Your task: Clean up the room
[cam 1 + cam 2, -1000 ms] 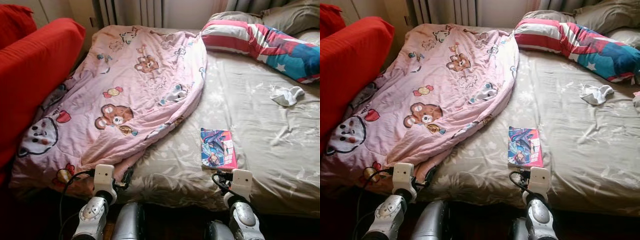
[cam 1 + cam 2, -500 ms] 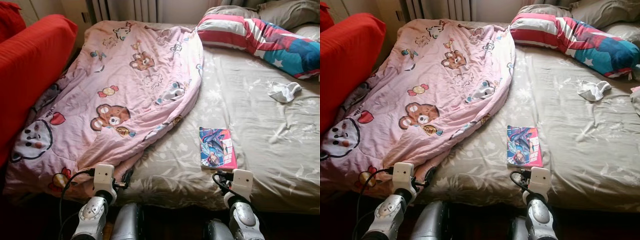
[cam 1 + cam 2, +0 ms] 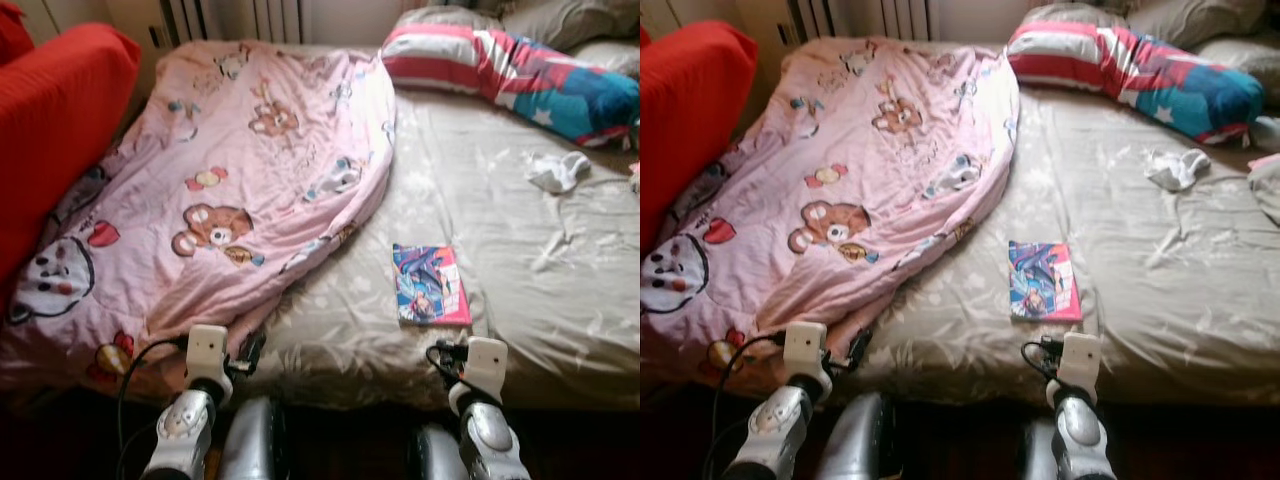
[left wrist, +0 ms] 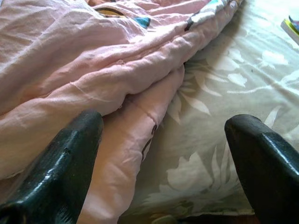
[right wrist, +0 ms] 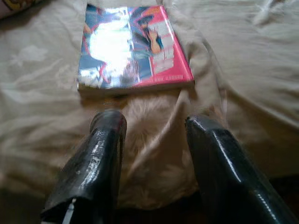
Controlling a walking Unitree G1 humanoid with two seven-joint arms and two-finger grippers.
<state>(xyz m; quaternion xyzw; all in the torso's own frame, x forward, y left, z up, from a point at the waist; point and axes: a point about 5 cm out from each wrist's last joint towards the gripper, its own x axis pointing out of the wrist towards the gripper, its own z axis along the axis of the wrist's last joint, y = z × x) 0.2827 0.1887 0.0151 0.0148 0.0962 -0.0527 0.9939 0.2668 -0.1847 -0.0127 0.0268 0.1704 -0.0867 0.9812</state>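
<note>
Right wrist view puts the book (image 5: 133,44) just beyond my right gripper (image 5: 154,123), whose fingers stand parted with nothing between them, over the beige sheet (image 5: 42,121); glare whitens the cover. Left wrist view has my left gripper (image 4: 163,135) spread wide at the pink quilt's (image 4: 70,56) folded edge, holding nothing. From the head cameras the book lies lower centre, ahead of my right wrist, the quilt covers the left half of the bed, a white sock (image 3: 556,171) sits upper right, and a striped pillow (image 3: 500,70) runs off the right edge.
</note>
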